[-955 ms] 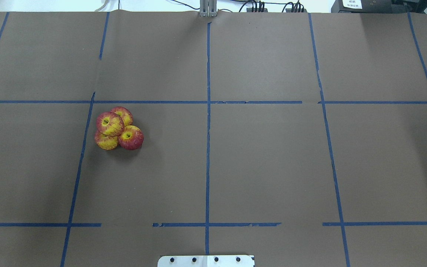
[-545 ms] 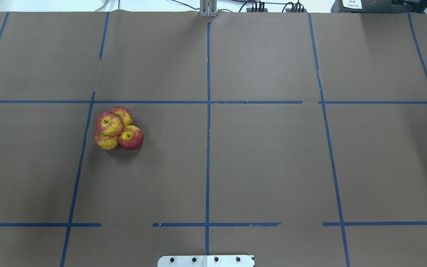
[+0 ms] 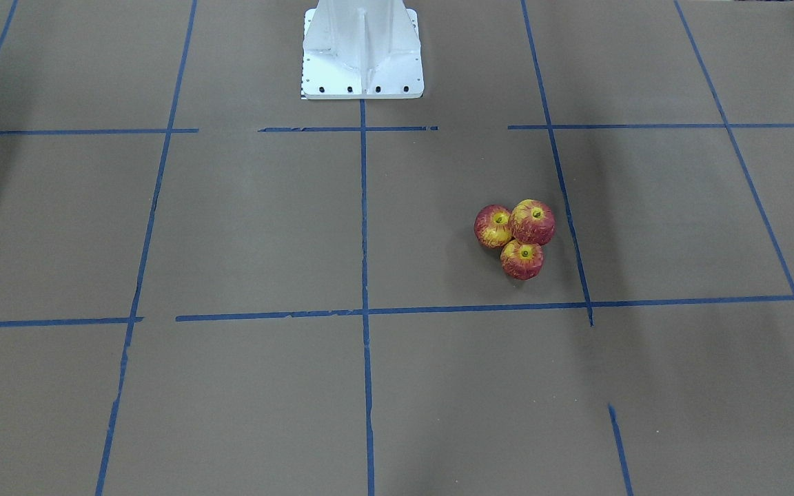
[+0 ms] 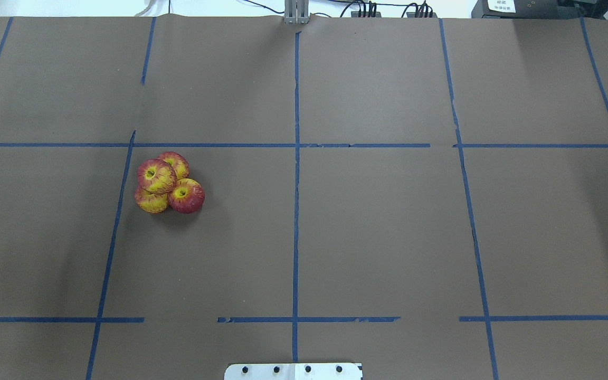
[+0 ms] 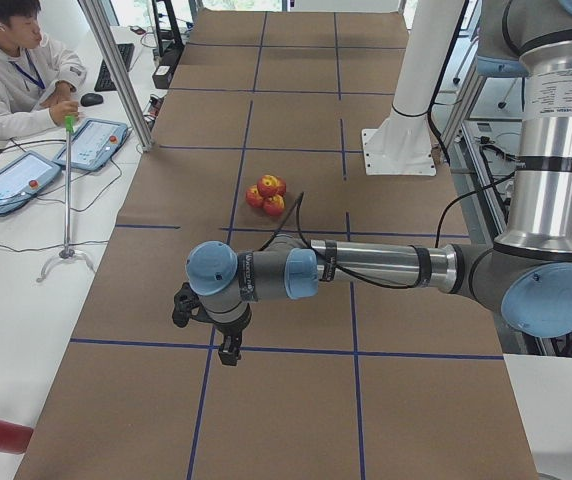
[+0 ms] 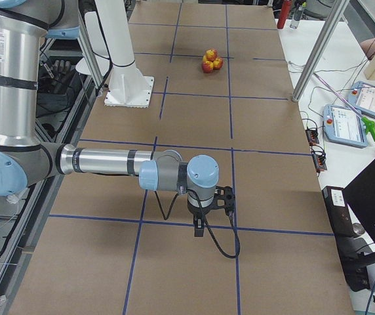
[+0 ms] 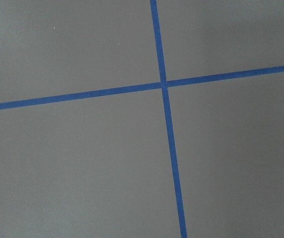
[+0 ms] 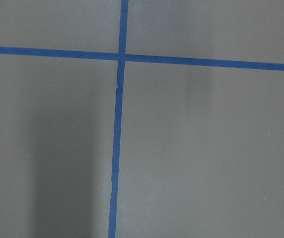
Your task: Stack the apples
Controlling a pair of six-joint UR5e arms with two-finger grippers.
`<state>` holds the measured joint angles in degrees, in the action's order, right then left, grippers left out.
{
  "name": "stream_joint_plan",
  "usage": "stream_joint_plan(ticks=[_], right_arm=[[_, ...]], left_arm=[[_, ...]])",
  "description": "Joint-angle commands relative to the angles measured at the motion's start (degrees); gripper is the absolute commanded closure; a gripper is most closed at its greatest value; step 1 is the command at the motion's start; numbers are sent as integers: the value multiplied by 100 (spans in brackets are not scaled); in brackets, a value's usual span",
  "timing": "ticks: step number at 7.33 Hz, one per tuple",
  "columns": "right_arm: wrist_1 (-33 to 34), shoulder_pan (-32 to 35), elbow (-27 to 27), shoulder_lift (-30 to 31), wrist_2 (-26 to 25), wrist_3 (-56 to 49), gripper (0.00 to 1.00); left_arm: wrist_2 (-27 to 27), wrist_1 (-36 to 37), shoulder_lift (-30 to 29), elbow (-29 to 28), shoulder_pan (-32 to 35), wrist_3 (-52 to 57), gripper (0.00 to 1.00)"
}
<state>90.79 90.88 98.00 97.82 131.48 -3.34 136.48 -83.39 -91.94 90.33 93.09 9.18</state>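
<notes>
Apples [image 4: 157, 177] piled on worktop [image 4: 388, 237], one cradled atop three for support. Left tool [image 5: 228, 353], right tool [image 6: 200, 230] held clear; opening cannot be told.

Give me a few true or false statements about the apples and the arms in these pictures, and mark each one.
1. The apples touch in one cluster. True.
2. The top apple rests on the others. True.
3. The cluster lies on the robot's right side. False: it lies on its left side.
4. An end effector grips an apple. False: the left end effector and the right end effector hang over the table, far from the apples.
5. The left wrist view shows an apple. False: it shows only blue tape on the table.
</notes>
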Motion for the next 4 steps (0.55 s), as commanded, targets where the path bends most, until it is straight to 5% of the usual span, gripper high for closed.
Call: stream_joint_plan(ticks=[1,4], right_arm=[[0,0,0,0,0,0,0],[0,0,0,0,9,0,0]], left_arm=[[-34,-151,79,-67,-2,-426,0],[-8,-159,-16,37,-11,-434,0]])
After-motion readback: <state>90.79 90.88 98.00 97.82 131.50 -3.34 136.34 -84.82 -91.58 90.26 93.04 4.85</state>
